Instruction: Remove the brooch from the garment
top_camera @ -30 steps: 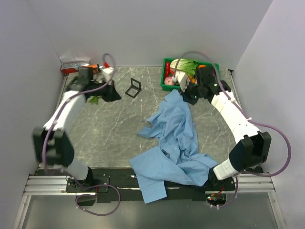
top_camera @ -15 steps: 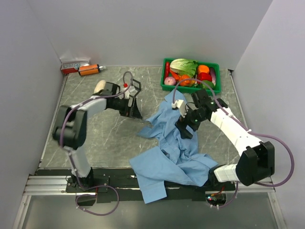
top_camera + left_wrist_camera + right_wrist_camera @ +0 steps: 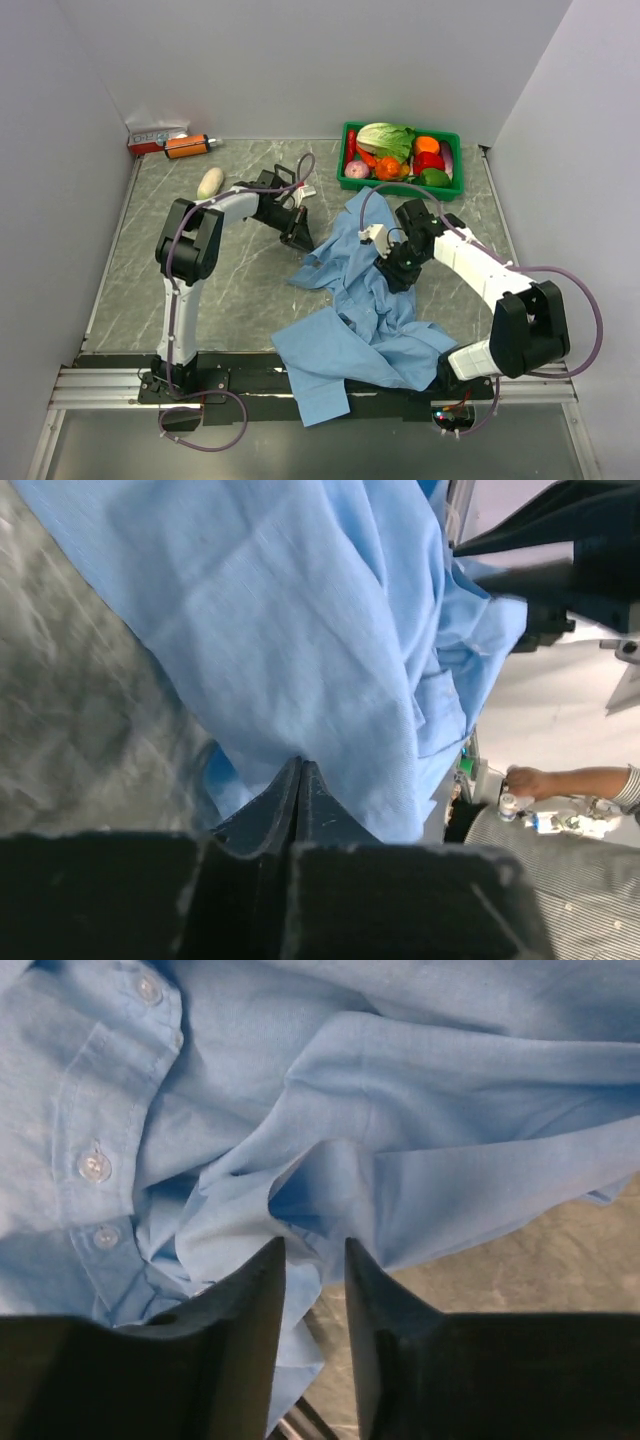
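Observation:
The garment [image 3: 365,310], a light blue wrinkled shirt, lies crumpled from the table's middle to the near edge. The brooch is not visible in any view. My left gripper [image 3: 300,236] is at the shirt's upper left edge. In the left wrist view it [image 3: 300,766] is shut, its tips against the cloth [image 3: 300,630], with nothing visibly between them. My right gripper [image 3: 398,272] is low over the shirt's upper right part. In the right wrist view it [image 3: 315,1250] is open a little, with a fold of cloth [image 3: 450,1080] at its tips. White buttons [image 3: 93,1165] show on the placket.
A green basket [image 3: 349,128] of vegetables stands at the back right. An orange bottle [image 3: 187,146] and a red-and-white box [image 3: 155,136] lie in the back left corner. A pale oval object [image 3: 210,182] lies beside the left arm. The shirt hangs over the near table edge.
The left gripper has swung from beside the black frame to the shirt's left edge. The right gripper has come from near the basket down onto the shirt.

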Robot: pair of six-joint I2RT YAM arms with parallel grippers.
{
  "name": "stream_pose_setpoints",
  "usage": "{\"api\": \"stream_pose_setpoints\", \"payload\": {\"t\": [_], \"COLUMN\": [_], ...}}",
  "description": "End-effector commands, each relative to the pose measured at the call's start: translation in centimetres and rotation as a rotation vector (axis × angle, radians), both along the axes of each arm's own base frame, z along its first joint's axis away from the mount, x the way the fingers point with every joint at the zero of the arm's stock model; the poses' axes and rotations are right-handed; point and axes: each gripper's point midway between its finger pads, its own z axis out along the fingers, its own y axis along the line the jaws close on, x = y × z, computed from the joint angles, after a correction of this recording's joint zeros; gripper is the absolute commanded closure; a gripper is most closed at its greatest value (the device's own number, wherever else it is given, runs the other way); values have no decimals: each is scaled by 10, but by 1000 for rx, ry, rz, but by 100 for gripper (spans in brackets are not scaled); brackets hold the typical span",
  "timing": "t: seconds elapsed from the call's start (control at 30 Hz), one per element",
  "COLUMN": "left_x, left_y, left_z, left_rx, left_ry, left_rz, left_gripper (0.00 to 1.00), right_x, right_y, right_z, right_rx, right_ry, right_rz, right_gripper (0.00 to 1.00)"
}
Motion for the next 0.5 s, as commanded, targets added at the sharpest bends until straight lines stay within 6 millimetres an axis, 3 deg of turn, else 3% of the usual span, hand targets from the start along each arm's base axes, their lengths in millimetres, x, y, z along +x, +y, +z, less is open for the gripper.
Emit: {"api": "stream_pose_setpoints", "payload": {"t": [0.0, 0.03, 0.1, 0.13, 0.2, 0.23, 0.27, 0.3, 0.33, 0.37, 0.4, 0.43, 0.47], "left_x": [-6, -5, -2, -6, -8, -19, -22, -33, -43, -54, -67, -72, -67], "left_y": [17, 24, 50, 62, 96, 107, 123, 135, 142, 150, 153, 155, 153], "left_z": [41, 59, 68, 91, 92, 106, 108, 96, 104, 102, 91, 94, 93], "left_rx": [-65, -75, -53, -51, 10, 28, 52, 96, 107, 130, 151, 162, 151], "left_ry": [-67, -113, -160, -225, -304, -340, -355, -363, -400, -385, -368, -391, -424], "left_rz": [-42, -30, 29, 49, 90, 98, 126, 123, 125, 130, 122, 131, 151], "left_gripper": [99, 99, 99, 99, 99, 99, 99, 99, 99, 99, 99, 99, 78], "right_x": [29, 36, 57, 63, 84, 90, 101, 104, 106, 110, 103, 99, 89], "right_y": [10, 12, 17, 19, 27, 30, 34, 36, 39, 42, 41, 42, 43], "right_z": [22, 26, 46, 52, 74, 79, 89, 94, 96, 101, 99, 98, 95], "right_rx": [22, 23, 32, 41, 69, 77, 90, 98, 104, 115, 111, 118, 127], "right_ry": [-91, -106, -172, -196, -278, -296, -320, -320, -311, -299, -255, -229, -196], "right_rz": [22, 22, 27, 31, 43, 43, 34, 27, 23, -3, -11, -20, -33], "right_gripper": [79, 82, 88, 89, 94, 96, 97, 98, 98, 93, 84, 69, 47]}}
